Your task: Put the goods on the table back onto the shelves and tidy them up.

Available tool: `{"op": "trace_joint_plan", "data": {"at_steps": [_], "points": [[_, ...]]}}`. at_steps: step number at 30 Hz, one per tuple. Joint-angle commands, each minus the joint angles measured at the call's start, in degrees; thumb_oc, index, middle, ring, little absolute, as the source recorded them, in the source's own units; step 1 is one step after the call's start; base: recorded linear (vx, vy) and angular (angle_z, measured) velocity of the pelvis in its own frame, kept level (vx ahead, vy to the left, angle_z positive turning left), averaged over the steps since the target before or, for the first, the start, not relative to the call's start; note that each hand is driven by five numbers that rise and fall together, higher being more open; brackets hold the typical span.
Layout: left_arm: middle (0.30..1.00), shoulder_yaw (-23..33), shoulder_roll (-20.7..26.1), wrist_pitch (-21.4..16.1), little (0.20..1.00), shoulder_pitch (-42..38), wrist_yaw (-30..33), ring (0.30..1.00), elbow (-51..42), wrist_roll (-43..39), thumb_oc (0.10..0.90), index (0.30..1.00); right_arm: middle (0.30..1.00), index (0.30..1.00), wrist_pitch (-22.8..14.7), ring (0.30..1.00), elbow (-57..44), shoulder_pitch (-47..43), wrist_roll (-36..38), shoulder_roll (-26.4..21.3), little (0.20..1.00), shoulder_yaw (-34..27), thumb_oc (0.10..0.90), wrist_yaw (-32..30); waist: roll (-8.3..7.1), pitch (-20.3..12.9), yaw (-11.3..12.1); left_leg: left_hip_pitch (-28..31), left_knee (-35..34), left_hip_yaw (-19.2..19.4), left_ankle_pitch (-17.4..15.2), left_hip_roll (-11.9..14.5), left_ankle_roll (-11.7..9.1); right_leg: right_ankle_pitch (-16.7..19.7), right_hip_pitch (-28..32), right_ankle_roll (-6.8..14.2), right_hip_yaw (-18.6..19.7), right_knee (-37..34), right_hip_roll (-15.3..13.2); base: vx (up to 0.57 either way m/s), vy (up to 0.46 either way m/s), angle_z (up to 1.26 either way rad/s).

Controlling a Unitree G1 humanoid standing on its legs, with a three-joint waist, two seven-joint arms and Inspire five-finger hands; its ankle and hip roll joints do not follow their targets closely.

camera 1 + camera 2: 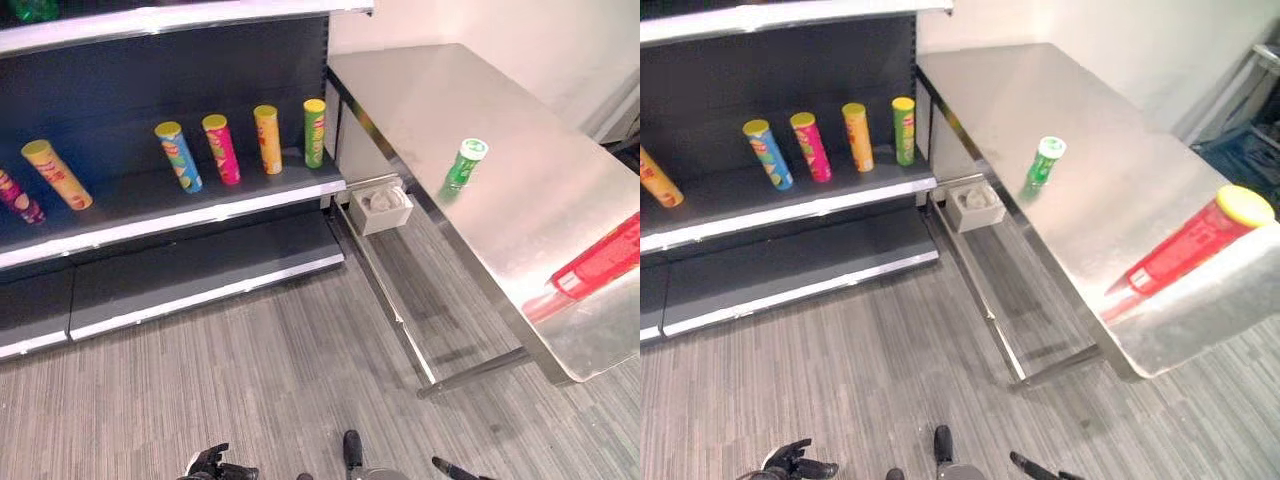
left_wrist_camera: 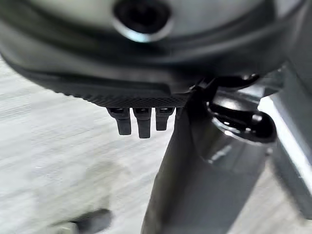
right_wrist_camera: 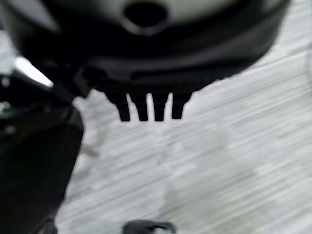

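Green can (image 1: 465,163): upright, mid table (image 1: 430,90).
Red can (image 1: 1188,243): upright at the table's near end.
Shelf (image 1: 170,205): row of cans (image 1: 221,149).
Left hand (image 2: 139,119): fingers straight, empty, over floor (image 1: 250,380).
Right hand (image 3: 148,109): same.

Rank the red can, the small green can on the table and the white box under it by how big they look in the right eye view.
1. Red can, upright at the table's near end; closeness to the camera may inflate it.
2. White box and green can look about alike, so I won't rank them.
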Motion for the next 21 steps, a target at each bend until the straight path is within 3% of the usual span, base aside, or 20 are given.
{"op": "trace_joint_plan", "data": {"at_steps": [1,2,4,6,8,9,13,14,15,17,18,19,21], "points": [[0.9,-0.8,1.4,-1.9,0.9,-2.7,0.8,0.9,-3.3,0.3,0.8,0.9,0.9,0.9,-0.2,0.9,1.1,-0.1,3.1,-5.7,0.9,-2.3,0.8,-3.1,-1.92,2.4,0.2,-6.6,6.5,-2.5,-2.6,10.7,-3.9,-1.1,-0.1,4.3,2.7,0.8,-2.1,0.04,-0.368,0.16],[0.9,-1.0,1.4,-1.9,0.9,-3.0,0.8,0.9,-3.8,0.3,0.8,0.9,0.9,0.9,-0.2,0.9,1.2,0.0,3.4,-5.8,0.9,-2.7,0.8,-3.3,-1.99,2.8,0.1,-8.0,9.4,-3.1,-2.9,10.2,-3.8,-1.4,0.3,4.1,2.6,0.8,-2.0,0.01,-0.202,-0.24],[0.9,-2.3,0.8,-2.1,0.9,-3.6,1.1,0.9,-5.4,-0.1,0.8,0.9,0.9,0.9,-0.5,0.9,1.4,1.5,5.4,-5.7,0.9,-5.0,0.8,-4.4,-1.67,3.4,-0.4,-11.3,6.7,-3.9,-1.8,8.6,-2.8,-2.0,1.0,4.4,2.8,0.8,-2.6,0.04,0.024,-0.43],[0.9,-2.9,1.0,-2.3,0.9,-4.2,1.7,0.9,-4.3,0.4,0.8,0.9,0.9,0.9,-0.7,0.9,1.2,1.1,5.5,-5.8,0.9,-5.0,0.8,-5.5,-0.36,3.1,0.4,-11.5,-1.3,-11.6,0.7,5.0,-2.5,-1.9,0.6,4.9,5.9,0.8,-1.2,0.07,0.209,-0.43],[0.9,-3.3,0.6,-2.5,0.9,-4.1,2.0,0.9,-3.8,1.1,0.8,0.9,0.9,0.9,-1.0,0.9,-0.1,1.2,5.8,-5.6,0.9,-5.7,0.8,-5.8,0.75,2.1,-0.7,-9.5,-4.0,-10.5,1.1,5.3,-1.8,-1.6,0.1,5.9,8.1,0.8,-1.0,0.08,0.336,-1.7],[0.9,-3.0,0.8,-2.5,0.9,-3.8,2.1,0.9,-2.9,1.4,0.8,0.9,0.9,0.9,-1.3,0.9,-1.5,1.0,6.4,-5.5,0.9,-6.1,0.8,-5.9,0.92,1.6,-1.0,-8.1,-5.6,-7.7,1.3,5.3,-1.4,-0.9,-0.8,6.7,10.4,0.8,-1.4,0.05,0.381,-2.05],[0.9,0.3,2.4,-2.5,0.9,-2.9,2.7,0.9,-1.3,1.7,0.8,0.9,0.9,0.9,-3.1,0.9,-10.5,0.6,8.7,-7.3,0.9,-11.1,0.8,-8.7,-0.42,1.8,-1.8,-6.4,-6.6,0.0,-0.9,3.3,0.9,3.1,-5.6,10.7,17.1,1.0,-2.6,-0.03,0.447,-1.44],[0.9,2.5,2.8,-2.2,0.9,-2.2,3.1,0.9,-0.1,2.5,0.8,0.9,0.9,0.9,-4.5,0.9,-16.6,0.9,9.3,-10.2,0.9,-15.7,0.8,-10.6,-1.14,2.0,-2.3,-6.3,-6.6,2.7,-1.5,3.0,1.5,3.9,-7.5,12.3,16.7,1.5,-3.1,-0.15,0.328,-1.39],[0.9,3.9,3.5,-1.9,0.9,-2.2,3.3,0.9,0.7,2.4,0.8,0.9,0.9,0.9,-5.4,0.9,-20.2,0.6,10.1,-13.0,0.9,-18.7,0.8,-11.6,-1.22,2.8,-2.0,-5.7,-6.6,4.6,-1.9,4.1,1.3,3.4,-8.1,12.4,12.8,2.9,-4.0,-0.14,0.161,-1.36],[0.9,4.2,3.8,-1.8,0.9,-2.2,3.3,0.9,0.8,2.6,0.8,0.9,0.9,0.9,-5.9,0.9,-22.0,1.0,10.4,-14.1,0.9,-20.5,0.8,-12.1,-1.37,2.8,-1.9,-6.0,-6.6,4.9,-1.4,4.5,1.2,3.1,-8.2,12.0,10.7,3.9,-4.7,-0.09,-0.031,-1.04],[0.9,5.0,4.2,-1.5,0.9,-2.3,3.3,0.9,1.4,3.3,0.8,0.9,0.9,0.9,-7.3,0.9,-27.6,2.8,10.7,-18.2,0.9,-26.7,0.8,-13.0,-1.06,2.9,-2.0,-6.2,-6.6,4.4,-0.9,5.6,1.0,1.5,-7.1,10.4,8.5,7.4,-5.9,-0.1,-0.048,-0.24],[0.9,4.9,4.6,-1.6,0.9,-2.4,2.9,0.9,1.8,4.1,0.8,0.9,0.9,0.9,-8.3,0.9,-29.3,2.5,11.3,-22.6,0.9,-29.8,0.8,-12.2,-1.38,2.0,-1.7,-6.4,-6.6,4.0,-1.0,5.6,0.8,1.5,-5.5,10.2,8.4,6.3,-6.7,-0.09,-0.062,0.35],[0.9,4.7,5.0,-1.6,0.9,-2.4,2.3,0.9,2.5,4.8,0.8,0.9,0.9,0.9,-9.0,0.9,-32.0,1.7,12.7,-28.0,0.9,-30.8,0.8,-8.6,-2.08,0.8,-1.2,-6.3,-6.6,4.0,-1.2,5.3,0.6,1.7,-4.4,10.1,7.5,3.8,-6.9,0.04,-0.043,0.28]]}}
